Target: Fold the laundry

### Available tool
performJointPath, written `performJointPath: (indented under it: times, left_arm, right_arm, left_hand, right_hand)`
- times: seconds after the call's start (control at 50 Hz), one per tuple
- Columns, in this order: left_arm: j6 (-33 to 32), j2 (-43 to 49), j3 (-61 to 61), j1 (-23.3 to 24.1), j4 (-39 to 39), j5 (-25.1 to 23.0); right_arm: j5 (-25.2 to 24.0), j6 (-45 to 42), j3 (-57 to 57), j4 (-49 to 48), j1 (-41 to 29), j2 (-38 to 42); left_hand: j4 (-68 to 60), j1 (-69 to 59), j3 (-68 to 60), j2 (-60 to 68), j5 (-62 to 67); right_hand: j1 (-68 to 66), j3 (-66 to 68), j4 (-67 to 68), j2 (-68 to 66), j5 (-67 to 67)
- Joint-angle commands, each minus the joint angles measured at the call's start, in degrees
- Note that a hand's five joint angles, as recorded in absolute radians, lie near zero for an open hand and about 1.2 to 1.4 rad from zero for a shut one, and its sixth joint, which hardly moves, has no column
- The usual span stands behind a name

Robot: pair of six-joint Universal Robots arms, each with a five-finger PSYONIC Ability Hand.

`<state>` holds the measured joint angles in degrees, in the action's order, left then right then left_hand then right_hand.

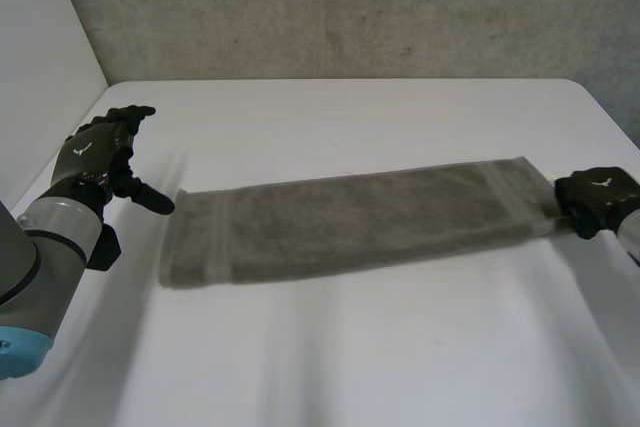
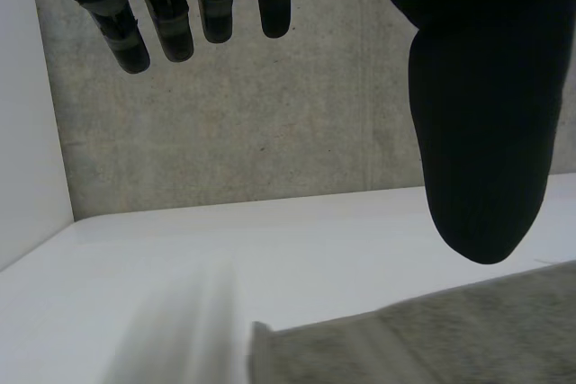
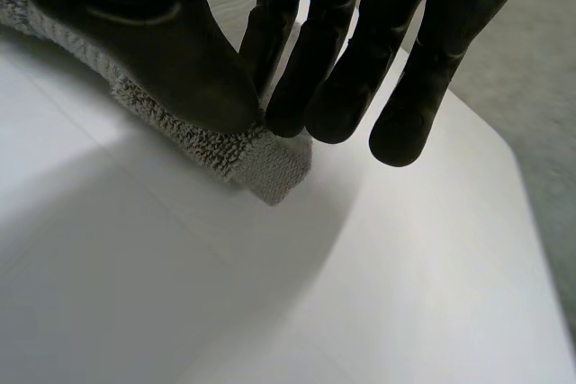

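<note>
My right robot hand (image 1: 597, 199) is clamped on a corner of the towel (image 1: 350, 222). My left robot hand (image 1: 100, 152) is spread open, just off the towel's other end, over the bench (image 1: 350, 357).

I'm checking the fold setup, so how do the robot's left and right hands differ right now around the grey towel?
The left hand is open, fingers straight and thumb spread; the right hand is shut, pinching cloth between thumb and fingers. The left hand holds nothing, beside one short end of the towel; the right hand grips a corner at the opposite end. Both are black, one at each end.
</note>
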<state>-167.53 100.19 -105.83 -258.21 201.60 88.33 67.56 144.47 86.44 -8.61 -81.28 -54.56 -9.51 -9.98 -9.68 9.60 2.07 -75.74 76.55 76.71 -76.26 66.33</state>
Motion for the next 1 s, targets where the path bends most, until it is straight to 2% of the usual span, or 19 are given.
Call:
performJointPath:
  times: [0.02,0.14,0.26,0.34,0.4,0.42,0.46,0.48,0.52,0.54,0.56,0.58,0.62,0.72,0.86,0.88,0.9,0.96,1.0]
  left_arm:
    - [0.01,0.09,-0.08,-0.01,-0.07,0.0]
    - [0.01,0.01,-0.17,-0.01,-0.07,0.0]
    - [0.01,-0.08,-0.26,-0.1,0.02,0.0]
    - [0.01,-0.08,-0.26,-0.01,-0.07,0.0]
    - [0.01,-0.08,-0.34,-0.01,-0.07,0.0]
    - [0.01,-0.17,-0.34,-0.01,-0.07,0.0]
    - [0.01,-0.17,-0.34,-0.01,-0.07,0.0]
    - [0.01,-0.17,-0.34,-0.01,-0.07,0.0]
    - [0.01,-0.17,-0.34,-0.01,-0.07,0.0]
    - [0.01,-0.17,-0.34,-0.01,-0.07,0.0]
    - [0.01,-0.17,-0.34,-0.01,-0.07,0.0]
    - [0.01,-0.17,-0.34,-0.01,-0.07,0.0]
    - [0.01,-0.17,-0.43,-0.01,-0.07,0.0]
    - [-0.08,-0.17,-0.7,0.08,0.02,0.0]
    - [-0.08,0.36,-0.78,0.16,0.02,0.0]
    - [-0.08,0.44,-0.78,0.16,0.02,0.0]
    - [-0.08,0.62,-0.78,0.16,0.02,0.0]
    - [-0.08,0.71,-0.87,0.16,0.11,0.0]
    - [-0.08,0.8,-0.96,0.25,0.46,0.0]
  right_arm:
    - [2.92,-7.41,-1.0,3.94,5.59,-1.25]
    - [8.63,-17.98,-3.81,10.36,9.65,-3.79]
    - [9.87,-16.32,-6.9,10.63,7.45,-7.4]
    - [10.14,-13.16,-10.4,10.55,-4.45,-13.01]
    - [10.31,-12.89,-12.77,10.46,-14.29,-13.55]
    - [10.31,-12.89,-12.78,10.46,-14.34,-13.56]
    - [10.75,-13.07,-15.32,10.28,-25.53,-12.77]
    - [10.75,-13.07,-15.33,10.28,-25.59,-12.76]
    - [11.72,-13.16,-18.31,10.28,-37.05,-9.18]
    - [11.72,-13.16,-18.32,10.28,-37.11,-9.16]
    - [12.15,-13.33,-19.89,10.28,-42.5,-6.29]
    - [12.16,-13.33,-19.9,10.28,-42.56,-6.26]
    - [12.68,-13.6,-22.35,10.72,-51.13,-0.75]
    - [14.09,-13.68,-23.24,10.81,-58.27,7.16]
    - [16.82,-14.74,-24.21,10.9,-60.93,12.28]
    - [17.25,-14.39,-24.38,10.9,-60.84,12.02]
    - [17.26,-13.78,-24.21,10.9,-60.66,11.24]
    - [16.91,-12.81,-23.51,10.63,-60.4,9.47]
    - [16.73,-8.7,-22.11,10.28,-59.0,4.58]
  left_hand:
    - [-0.49,-0.02,-0.32,0.4,-2.07]
    - [-0.49,-0.02,-0.32,0.4,-2.07]
    - [-0.49,-0.02,-0.32,0.4,-2.07]
    - [-0.49,-0.02,-0.32,0.4,-2.07]
    - [-0.49,-0.02,-0.32,0.4,-2.07]
    - [-0.49,-0.02,-0.32,0.4,-2.07]
    - [-0.49,-0.02,-0.32,0.4,-2.07]
    - [-0.49,-0.02,-0.32,0.4,-2.07]
    - [-0.49,-0.02,-0.32,0.4,-2.07]
    - [-0.49,-0.02,-0.32,0.4,-2.07]
    - [-0.49,-0.02,-0.32,0.4,-2.07]
    - [-0.49,-0.02,-0.32,0.4,-2.07]
    - [-0.49,-0.02,-0.32,0.4,-2.07]
    - [-0.49,-0.02,-0.32,0.4,-2.07]
    - [-0.49,-0.02,-0.32,0.4,-2.07]
    - [-0.49,-0.02,-0.32,0.4,-2.07]
    - [-0.49,-0.02,-0.32,0.4,-2.07]
    - [-0.49,-0.02,-0.32,0.4,-2.07]
    - [-0.49,-0.02,-0.32,0.4,-2.07]
  right_hand:
    - [-4.26,3.45,3.29,-3.74,3.67]
    - [-4.26,3.45,3.29,-3.74,3.67]
    - [-4.26,3.45,3.29,-3.74,3.67]
    - [-4.26,3.45,3.29,-3.74,3.67]
    - [-4.26,3.45,3.29,-3.74,3.67]
    - [-4.26,3.45,3.29,-3.74,3.67]
    - [-4.26,3.45,3.29,-3.74,3.67]
    - [-4.26,3.45,3.29,-3.74,3.67]
    - [-4.26,3.45,3.29,-3.74,3.67]
    - [-4.26,3.45,3.29,-3.74,3.67]
    - [-4.26,3.45,3.29,-3.74,3.67]
    - [-4.26,3.45,3.29,-3.74,3.67]
    - [-4.26,3.45,3.29,-3.74,3.67]
    - [-4.26,3.45,3.29,-3.74,3.67]
    - [-4.26,3.45,3.29,-3.74,3.67]
    - [19.66,-20.47,-20.63,20.18,-20.25]
    - [50.71,-51.52,-51.68,51.22,-51.3]
    - [57.24,-58.05,-58.21,57.76,-57.84]
    - [64.92,-65.73,-65.89,65.44,-65.51]
